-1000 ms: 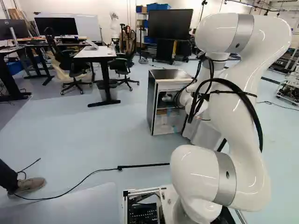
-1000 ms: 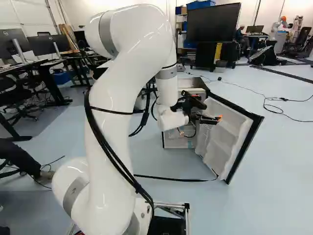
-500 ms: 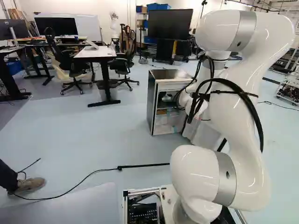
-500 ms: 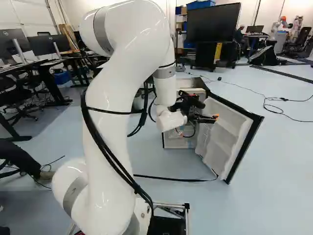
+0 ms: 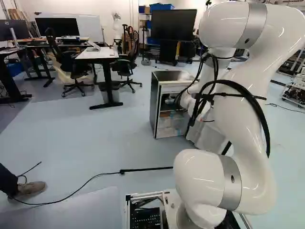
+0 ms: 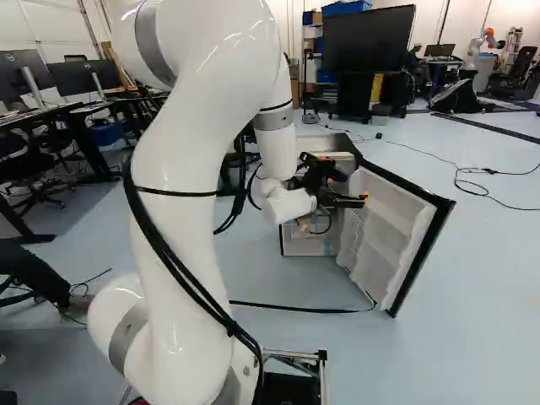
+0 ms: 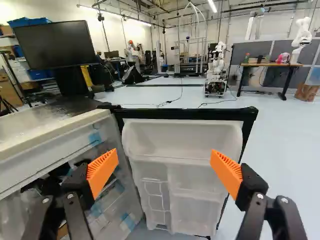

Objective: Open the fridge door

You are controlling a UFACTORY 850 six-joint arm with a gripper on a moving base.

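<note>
A white robot arm (image 5: 248, 179) leans over a small fridge (image 5: 155, 107) in a busy lab, its black claw (image 7: 165, 162) poised before the fridge door (image 6: 388, 228), which stands swung wide from the cabinet ahead of the machine, its pale inner shelves (image 7: 195, 175) on show. With the opening apparently done, the danger from where I stand lies in the exit: one finger hangs in front of the clear drawers (image 7: 107, 200) inside the cabinet, the other by the free-edge side of the door, and a sideways sweep could bump the door back toward closing or shove it hard against its hinge. Turning the wrist early might hook a fingertip on the shelf lining or the cabinet's front edge, and the slack black hoses (image 5: 261, 113) looping off the arm could snag on the fridge's top corner as it pulls away. A straight, gentle retreat looks the safer course, and clenching now would likely catch only air. The claw itself is released, its two fingers spread far apart, orange pads (image 7: 102, 170) facing each other with nothing gripped between them; the door lies beyond the tips, and no contact shows, though a light brush against its lining is hard to rule out from here
</note>
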